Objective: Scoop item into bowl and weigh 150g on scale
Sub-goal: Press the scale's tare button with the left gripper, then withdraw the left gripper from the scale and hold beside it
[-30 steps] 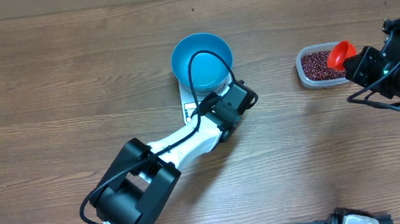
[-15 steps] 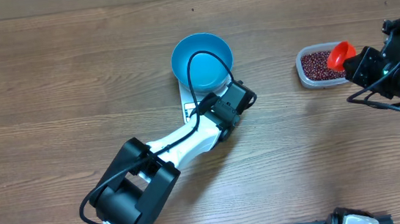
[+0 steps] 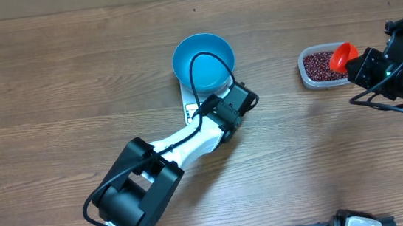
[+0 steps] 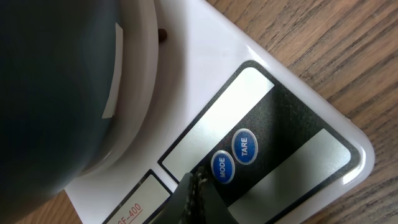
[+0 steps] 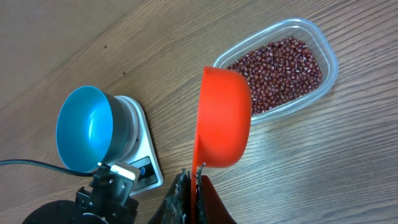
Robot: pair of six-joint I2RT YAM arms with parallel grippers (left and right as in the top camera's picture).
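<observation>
Blue bowl (image 3: 204, 61) sits mouth-up on scale (image 3: 191, 110), upper centre of overhead; the scale's display end points down-frame. Closed, empty left gripper (image 4: 196, 182) just beside MODE button (image 4: 221, 167). Clamped right gripper (image 5: 191, 183) holds red scoop (image 5: 224, 118), handle vertical, cup on edge. Beans (image 5: 280, 62) in tub (image 5: 329, 59), upper right.

The overhead camera looks straight down on the surface (image 3: 71, 66) from well above, taking in most of it. The left wrist camera sits very close over the scale (image 4: 205, 56), at its button panel. The right wrist camera looks down from higher, past the red scoop (image 5: 224, 118), sharing scale and bowl (image 5: 87, 127) with overhead.
</observation>
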